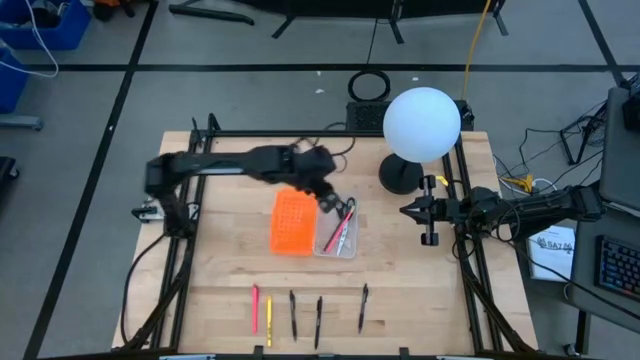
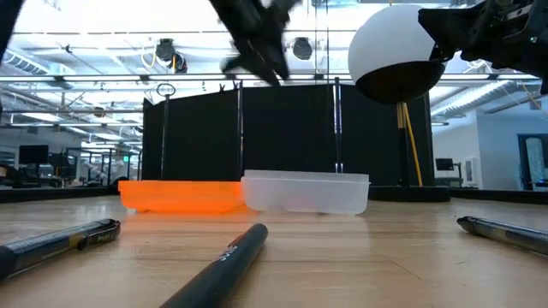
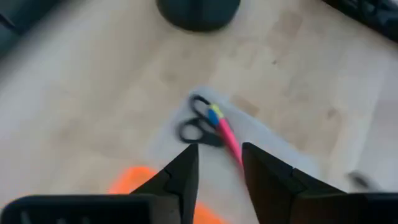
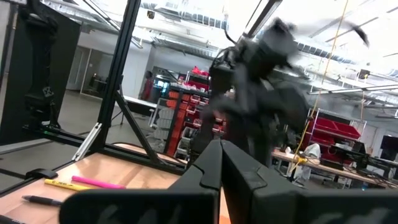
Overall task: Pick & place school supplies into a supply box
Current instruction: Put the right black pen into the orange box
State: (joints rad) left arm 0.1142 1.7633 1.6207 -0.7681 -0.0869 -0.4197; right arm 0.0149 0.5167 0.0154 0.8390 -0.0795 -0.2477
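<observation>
Inside the supply box (image 1: 345, 247) we note scissors (image 1: 346, 208) and a pink pen (image 1: 338, 234), long axes diagonal, handles toward the lamp base (image 1: 400, 175). Left gripper (image 1: 333, 203) hovers above, fingers spread, empty. Right gripper (image 1: 410, 211) waits beside that base, pressed together.

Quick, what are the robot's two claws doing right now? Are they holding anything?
Left gripper: open and empty, above the clear box with the scissors and pink pen inside.
Right gripper: shut, holding nothing, off at the table's right side.

My wooden table (image 1: 230, 255) carries the clear supply box (image 1: 337, 238). An orange perforated piece (image 1: 293, 222) touches it. Five pens (image 1: 318, 320) lie nearer the front edge than the box.
</observation>
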